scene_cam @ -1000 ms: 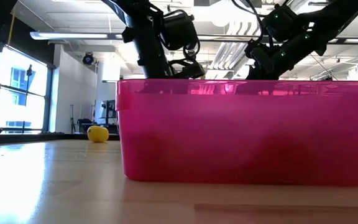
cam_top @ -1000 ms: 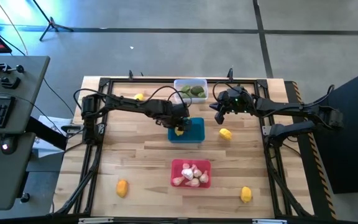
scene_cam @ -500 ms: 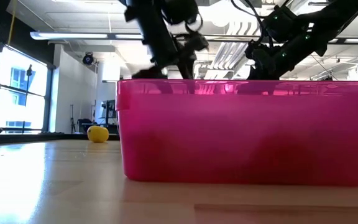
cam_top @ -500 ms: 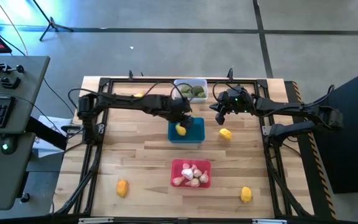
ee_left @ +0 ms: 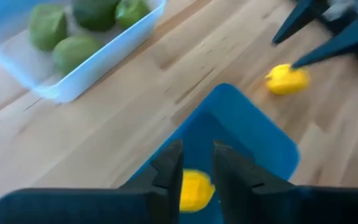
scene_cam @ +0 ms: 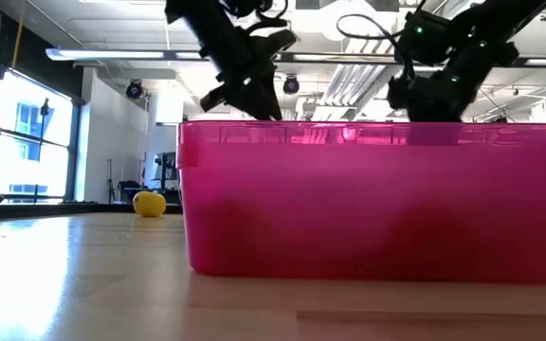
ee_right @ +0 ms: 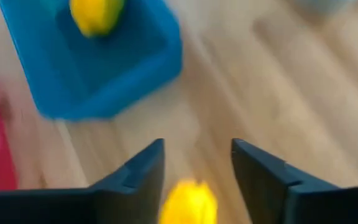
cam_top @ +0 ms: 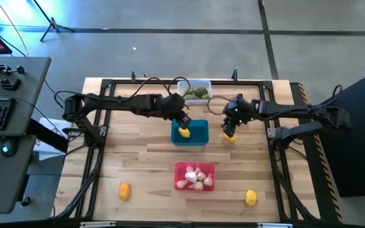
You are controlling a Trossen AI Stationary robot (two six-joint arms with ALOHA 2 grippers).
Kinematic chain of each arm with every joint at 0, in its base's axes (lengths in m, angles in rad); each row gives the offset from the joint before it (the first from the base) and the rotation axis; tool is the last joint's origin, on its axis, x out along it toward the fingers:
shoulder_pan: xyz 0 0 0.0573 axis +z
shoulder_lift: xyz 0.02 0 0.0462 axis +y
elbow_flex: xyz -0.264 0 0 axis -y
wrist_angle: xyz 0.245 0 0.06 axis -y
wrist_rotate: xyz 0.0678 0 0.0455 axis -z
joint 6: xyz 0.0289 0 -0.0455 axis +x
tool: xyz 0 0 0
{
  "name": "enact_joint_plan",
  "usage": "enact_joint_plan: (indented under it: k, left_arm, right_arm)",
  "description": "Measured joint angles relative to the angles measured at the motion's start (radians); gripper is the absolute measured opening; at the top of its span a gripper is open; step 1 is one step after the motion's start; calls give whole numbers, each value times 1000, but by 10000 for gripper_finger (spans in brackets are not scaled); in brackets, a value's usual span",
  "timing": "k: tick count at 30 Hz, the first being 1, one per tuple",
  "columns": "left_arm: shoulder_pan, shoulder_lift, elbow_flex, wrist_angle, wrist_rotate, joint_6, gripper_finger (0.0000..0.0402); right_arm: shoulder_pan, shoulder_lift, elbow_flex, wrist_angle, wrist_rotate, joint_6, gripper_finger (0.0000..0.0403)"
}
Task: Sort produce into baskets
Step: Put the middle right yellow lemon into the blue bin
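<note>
While the right end effector (ee_right: pixel 194 163) hangs spread apart, a yellow fruit (ee_right: pixel 188 200) lies between its fingers.

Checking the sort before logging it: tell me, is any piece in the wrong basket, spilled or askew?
Nothing looks mis-sorted: green pieces sit in the clear basket, a yellow fruit in the blue basket, garlic bulbs in the red basket. Four yellow fruits lie loose on the table, one under the open right gripper.

Red basket (scene_cam: pixel 373 199) contents hidden, low view
</note>
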Motion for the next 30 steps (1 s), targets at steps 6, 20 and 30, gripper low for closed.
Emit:
enact_joint_plan:
  k: [6,20,30]
  left_arm:
    - [26,-81,-150,188,57,82,27]
    - [158,-331,-562,555,167,98,2]
    - [184,-417,-670,572,163,68,2]
  right_arm:
    - [133,0,0,-167,109,156,260]
    - [242,67,-16,-184,192,222,287]
    - [241,214,-17,-131,151,225,237]
